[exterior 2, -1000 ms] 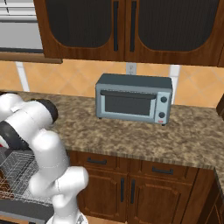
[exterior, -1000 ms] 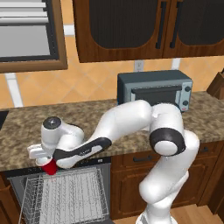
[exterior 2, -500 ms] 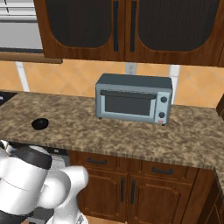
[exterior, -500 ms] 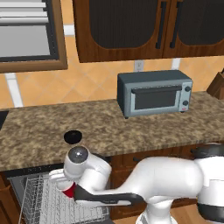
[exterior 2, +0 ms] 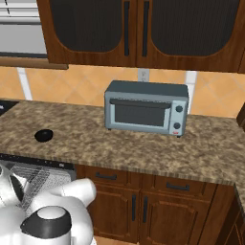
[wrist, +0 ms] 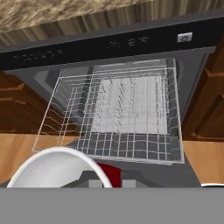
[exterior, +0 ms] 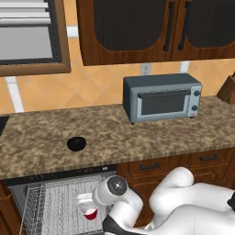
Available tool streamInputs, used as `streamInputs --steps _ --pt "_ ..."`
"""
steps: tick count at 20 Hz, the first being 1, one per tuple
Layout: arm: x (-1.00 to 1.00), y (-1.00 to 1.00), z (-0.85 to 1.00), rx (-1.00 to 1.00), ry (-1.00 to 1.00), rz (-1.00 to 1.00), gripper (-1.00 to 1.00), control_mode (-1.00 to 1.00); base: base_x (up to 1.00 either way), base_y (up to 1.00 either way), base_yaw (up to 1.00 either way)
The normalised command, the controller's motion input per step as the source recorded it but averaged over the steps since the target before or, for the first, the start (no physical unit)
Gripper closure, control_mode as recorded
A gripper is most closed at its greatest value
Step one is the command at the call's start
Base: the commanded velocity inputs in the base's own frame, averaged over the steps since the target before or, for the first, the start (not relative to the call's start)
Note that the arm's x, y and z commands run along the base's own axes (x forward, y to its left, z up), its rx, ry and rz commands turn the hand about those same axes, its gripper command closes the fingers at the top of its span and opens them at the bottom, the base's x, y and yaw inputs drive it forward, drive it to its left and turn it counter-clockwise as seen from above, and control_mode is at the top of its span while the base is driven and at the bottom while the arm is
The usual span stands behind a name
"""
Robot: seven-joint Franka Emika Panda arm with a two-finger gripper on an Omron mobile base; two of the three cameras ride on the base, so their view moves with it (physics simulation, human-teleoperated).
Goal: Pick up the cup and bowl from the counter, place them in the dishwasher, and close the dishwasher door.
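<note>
Cup [exterior: 90, 213] held in gripper [exterior: 85, 205], now lowered from counter [exterior: 41, 137] edge to over dishwasher [wrist: 118, 43] rack [wrist: 114, 113]; release next. Bowl [exterior: 76, 143] waiting at ten o'clock on counter.

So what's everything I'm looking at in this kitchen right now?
cup: one, red with white rim, held over the rack
bowl: one, black, on the counter
counter: one, speckled brown
dishwasher: one, open, black control strip
rack: one, white wire, pulled out
toaster oven: one, grey-blue, on the counter
upper cabinets: dark wood
knife block: one, brown, at the counter's right end
gripper: one, shut on the cup
</note>
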Motion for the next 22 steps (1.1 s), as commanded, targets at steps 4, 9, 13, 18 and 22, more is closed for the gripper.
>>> streamInputs --steps 4,9,13,18,22 --pt "0.23 -0.01 -0.57 0.00 0.01 -0.01 1.00 -1.00 0.00 0.00 0.00" --pt "0.42 0.00 -0.53 0.00 -0.04 0.00 1.00 -1.00 0.00 0.00 0.00" --pt "0.36 0.01 -0.50 0.00 -0.12 0.00 1.00 -1.00 0.00 0.00 0.00" --pt "0.30 0.00 -0.33 0.04 -0.09 0.01 1.00 -1.00 0.00 0.00 0.00" --pt "0.17 0.00 -0.35 0.13 -0.01 0.02 1.00 -1.00 0.00 0.00 0.00"
